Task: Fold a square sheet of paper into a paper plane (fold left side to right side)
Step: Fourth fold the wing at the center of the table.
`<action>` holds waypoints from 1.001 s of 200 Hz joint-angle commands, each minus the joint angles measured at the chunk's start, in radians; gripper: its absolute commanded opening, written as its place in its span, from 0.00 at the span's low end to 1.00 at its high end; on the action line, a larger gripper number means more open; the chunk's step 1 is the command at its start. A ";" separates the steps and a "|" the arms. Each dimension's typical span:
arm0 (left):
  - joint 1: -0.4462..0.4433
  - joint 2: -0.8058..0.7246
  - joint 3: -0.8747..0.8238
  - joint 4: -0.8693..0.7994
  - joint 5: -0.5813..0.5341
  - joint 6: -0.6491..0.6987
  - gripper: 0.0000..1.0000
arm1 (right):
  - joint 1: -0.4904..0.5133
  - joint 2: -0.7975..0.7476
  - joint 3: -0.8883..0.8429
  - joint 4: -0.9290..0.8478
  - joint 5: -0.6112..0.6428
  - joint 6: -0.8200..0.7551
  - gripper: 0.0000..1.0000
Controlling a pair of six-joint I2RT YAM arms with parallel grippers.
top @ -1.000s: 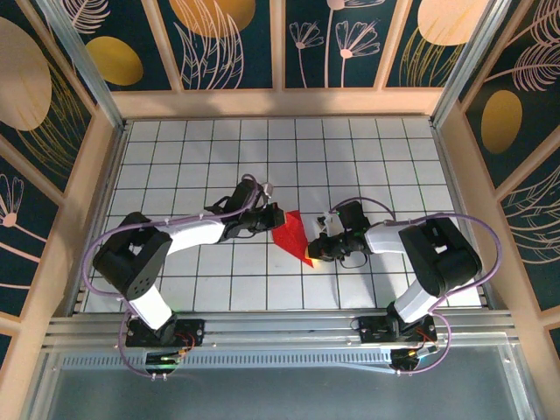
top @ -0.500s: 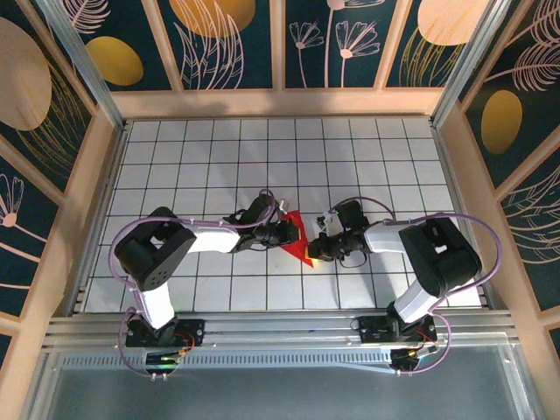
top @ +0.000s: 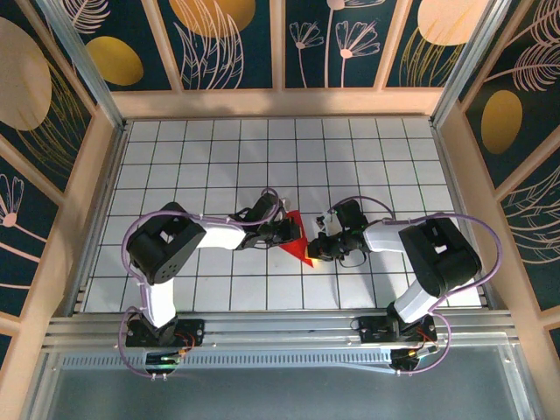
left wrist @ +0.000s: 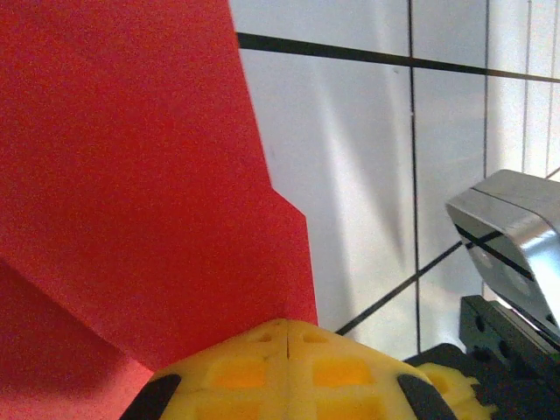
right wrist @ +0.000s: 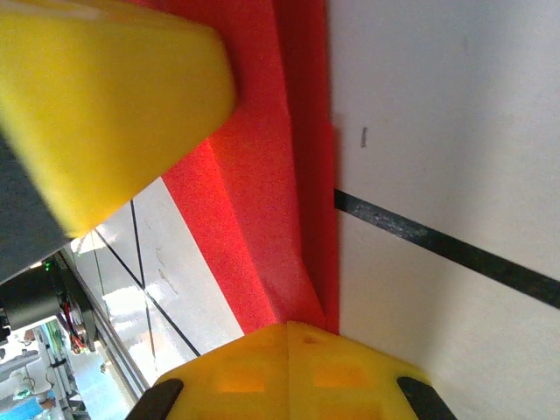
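Where the white gridded worktop [top: 219, 166] reaches its centre, the thin bright red sheet of paper [top: 297, 238] lies partly folded, tapering toward 5 o'clock in the top view. In the left wrist view the sheet [left wrist: 131, 175] shows one layer over another, with a stepped edge against the white tiles. In the right wrist view the sheet [right wrist: 262, 227] shows a raised fold running along a straight edge.

The left hand [top: 285, 231] sits at 9 o'clock of the sheet, touching it. Its yellow pads are pressed together with the paper between them, and the closed tip [left wrist: 289, 350] meets the paper's near edge.

The right hand [top: 313, 251] sits at 4 o'clock of the sheet. It is likewise fully closed, and its tip [right wrist: 287, 350] pinches the corner of the fold. One yellow finger of the left hand [right wrist: 105, 105] rests on the paper at 10 o'clock in that view.

Both arms reach inward from their bases at 6 o'clock. Dark blue floral wall panels [top: 236, 44] enclose the worktop.
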 commanded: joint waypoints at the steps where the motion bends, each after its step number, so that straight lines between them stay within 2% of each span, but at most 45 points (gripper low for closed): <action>1: 0.002 0.029 0.024 -0.041 -0.035 0.006 0.06 | -0.003 0.051 -0.030 -0.147 0.227 -0.027 0.00; 81: 0.064 0.046 -0.013 -0.041 -0.051 -0.012 0.06 | 0.005 0.054 -0.028 -0.181 0.251 -0.036 0.00; 150: 0.200 0.016 -0.001 -0.120 -0.115 0.115 0.06 | 0.015 0.046 -0.024 -0.191 0.252 -0.036 0.00; 200: 0.284 0.028 0.031 -0.118 -0.146 0.184 0.05 | 0.016 0.036 -0.020 -0.196 0.248 -0.031 0.00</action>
